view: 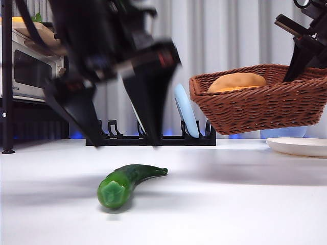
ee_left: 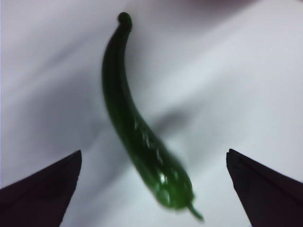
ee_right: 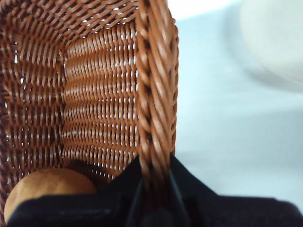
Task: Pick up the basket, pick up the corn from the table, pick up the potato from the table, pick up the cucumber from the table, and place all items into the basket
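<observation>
Now the cucumber is the target, with the basket held up to one side.

Jaws spread wide, the left gripper (view: 122, 143) hangs above the cucumber (view: 126, 182), which lies on the white table (view: 245, 204); in the front view its cut end points toward 7 o'clock and its thin tip toward 2 o'clock. The right gripper (ee_right: 154, 189) is clenched on the basket (view: 260, 104) by its braided rim, holding it clear of the table at about 3 o'clock from the cucumber, with the potato (view: 236, 81) inside. A strip of the corn shows under the potato. The risk I see is in the close: the skin is glossy and curved, so jaws meeting it off-centre or along its length could squirt it sideways or roll it away. A rim-only grip could also let the basket tilt.
</observation>
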